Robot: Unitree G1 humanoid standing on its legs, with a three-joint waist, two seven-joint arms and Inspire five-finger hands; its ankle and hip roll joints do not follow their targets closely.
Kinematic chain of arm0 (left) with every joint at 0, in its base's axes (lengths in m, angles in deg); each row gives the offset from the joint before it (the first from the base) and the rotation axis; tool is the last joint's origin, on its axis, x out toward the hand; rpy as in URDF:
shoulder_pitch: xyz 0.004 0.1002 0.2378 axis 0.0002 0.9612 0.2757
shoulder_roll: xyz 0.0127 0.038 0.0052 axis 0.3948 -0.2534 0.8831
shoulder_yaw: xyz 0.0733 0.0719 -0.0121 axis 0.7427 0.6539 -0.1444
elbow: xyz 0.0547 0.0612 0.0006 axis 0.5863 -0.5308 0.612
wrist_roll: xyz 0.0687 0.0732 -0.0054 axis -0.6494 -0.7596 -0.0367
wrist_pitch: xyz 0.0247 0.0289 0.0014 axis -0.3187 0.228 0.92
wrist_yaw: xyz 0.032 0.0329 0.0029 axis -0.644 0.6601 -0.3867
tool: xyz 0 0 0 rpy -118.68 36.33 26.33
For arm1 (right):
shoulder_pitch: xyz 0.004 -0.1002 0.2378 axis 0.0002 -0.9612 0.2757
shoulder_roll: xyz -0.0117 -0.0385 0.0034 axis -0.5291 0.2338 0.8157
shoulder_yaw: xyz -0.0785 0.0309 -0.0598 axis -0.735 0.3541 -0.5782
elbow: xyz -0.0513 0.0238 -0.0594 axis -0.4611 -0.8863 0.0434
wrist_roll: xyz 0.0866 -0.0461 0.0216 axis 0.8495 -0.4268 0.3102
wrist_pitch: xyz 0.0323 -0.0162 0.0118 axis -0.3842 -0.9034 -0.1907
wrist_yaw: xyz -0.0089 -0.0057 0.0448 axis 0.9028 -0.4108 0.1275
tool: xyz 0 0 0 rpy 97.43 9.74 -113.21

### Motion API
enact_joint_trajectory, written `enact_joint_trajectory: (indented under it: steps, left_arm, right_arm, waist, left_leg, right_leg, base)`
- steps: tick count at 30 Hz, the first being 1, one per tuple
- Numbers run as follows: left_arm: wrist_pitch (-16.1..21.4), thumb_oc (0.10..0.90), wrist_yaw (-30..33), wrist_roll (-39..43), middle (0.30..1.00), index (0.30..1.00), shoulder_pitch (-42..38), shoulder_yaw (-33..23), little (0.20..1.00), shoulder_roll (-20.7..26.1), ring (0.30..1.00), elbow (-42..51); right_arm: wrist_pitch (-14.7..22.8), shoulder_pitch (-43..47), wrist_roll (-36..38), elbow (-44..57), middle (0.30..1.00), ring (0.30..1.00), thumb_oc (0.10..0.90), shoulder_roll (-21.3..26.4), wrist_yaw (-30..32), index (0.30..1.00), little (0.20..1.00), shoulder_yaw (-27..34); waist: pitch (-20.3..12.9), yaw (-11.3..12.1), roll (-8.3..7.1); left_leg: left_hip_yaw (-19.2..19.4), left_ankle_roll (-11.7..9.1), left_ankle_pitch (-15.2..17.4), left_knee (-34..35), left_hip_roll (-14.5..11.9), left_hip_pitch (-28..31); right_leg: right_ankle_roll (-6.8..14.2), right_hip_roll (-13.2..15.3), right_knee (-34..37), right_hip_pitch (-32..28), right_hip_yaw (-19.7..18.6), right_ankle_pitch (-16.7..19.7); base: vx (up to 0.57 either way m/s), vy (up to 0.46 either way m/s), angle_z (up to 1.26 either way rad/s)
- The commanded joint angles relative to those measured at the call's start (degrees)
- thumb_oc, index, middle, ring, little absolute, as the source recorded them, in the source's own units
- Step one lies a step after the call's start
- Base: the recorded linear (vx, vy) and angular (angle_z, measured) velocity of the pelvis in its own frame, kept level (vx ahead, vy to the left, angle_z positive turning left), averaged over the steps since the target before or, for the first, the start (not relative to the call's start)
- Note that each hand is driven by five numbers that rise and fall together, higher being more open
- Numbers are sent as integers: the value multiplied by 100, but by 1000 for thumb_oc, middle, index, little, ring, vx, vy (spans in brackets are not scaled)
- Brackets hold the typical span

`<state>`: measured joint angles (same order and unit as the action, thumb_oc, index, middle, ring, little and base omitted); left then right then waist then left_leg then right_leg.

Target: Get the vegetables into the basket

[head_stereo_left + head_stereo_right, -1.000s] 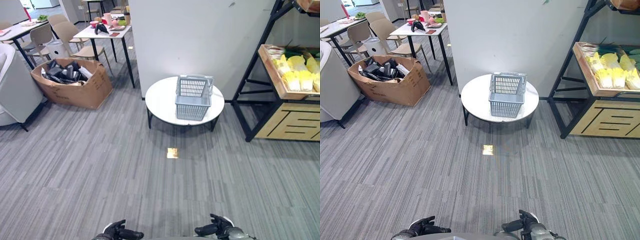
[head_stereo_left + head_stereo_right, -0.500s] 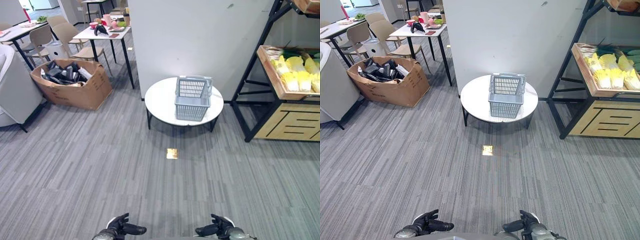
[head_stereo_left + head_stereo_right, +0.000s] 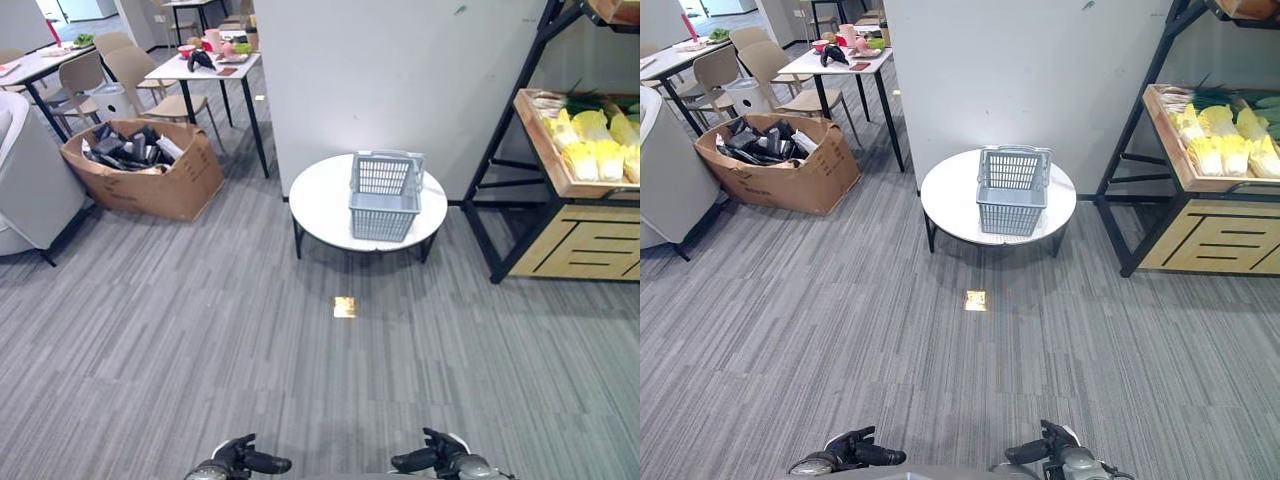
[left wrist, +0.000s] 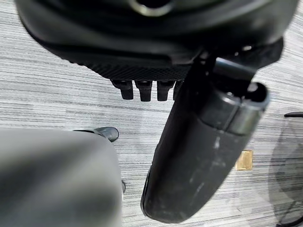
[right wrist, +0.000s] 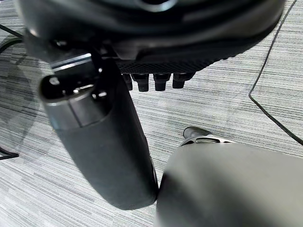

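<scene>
Nothing's been picked up yet: the left hand (image 3: pixel 238 462) and right hand (image 3: pixel 436 462) are held low, fingers relaxed and empty. The basket (image 3: pixel 386 195) sits on the round table (image 3: pixel 320 205), vegetables (image 3: pixel 592 145) on the shelf (image 3: pixel 545 150) beside it. The shelf should probably be approached squarely first, so a vegetable can be reached without stretching.

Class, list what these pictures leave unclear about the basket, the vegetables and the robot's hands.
- Basket contents: head views, hidden by its mesh walls.
- Vegetables on the shelf: cut off by the right edge, kinds too small to tell.
- Left hand and right hand: fingertips show; both clearly open and empty.
</scene>
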<state>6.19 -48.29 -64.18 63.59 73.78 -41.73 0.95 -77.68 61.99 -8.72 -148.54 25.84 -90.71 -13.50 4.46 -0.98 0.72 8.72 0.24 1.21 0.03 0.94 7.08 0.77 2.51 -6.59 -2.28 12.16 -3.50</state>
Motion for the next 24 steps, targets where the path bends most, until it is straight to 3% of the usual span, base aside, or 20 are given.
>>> enact_joint_trajectory:
  steps: [1, 8, 24]
  left_arm:
    - [-13, 900, 73, -368, 1000, 1000, 2, -78, 1000, -94, 1000, -402]
    - [-32, 900, 166, -483, 1000, 1000, 29, -208, 1000, 50, 1000, -460]
    - [96, 900, 83, -38, 1000, 1000, -25, 60, 1000, -102, 1000, 202]
  right_arm:
    - [-38, 76, -45, -466, 1000, 1000, 900, -111, 33, 1000, 1000, -243]
    - [-55, -3, -3, -420, 1000, 1000, 900, -206, 6, 1000, 1000, -215]
    - [-72, 164, -46, -337, 1000, 1000, 900, 29, 0, 1000, 1000, -220]
  waist:
    - [18, 8, -318]
    - [-21, 34, -456]
    - [250, 78, -364]
  left_leg:
    - [216, -302, -122, 497, -264, 103]
    - [312, -206, -13, 497, -194, 178]
    - [285, -98, -28, 497, -56, 98]
  right_leg:
    - [729, 531, 1159, -591, 1, 840]
    - [792, 609, 1159, -572, -135, 909]
    - [886, 763, 1091, -429, -177, 1075]
  base:
    - [44, 22, -1]
    - [40, 46, -9]
    - [-2, 55, -5]
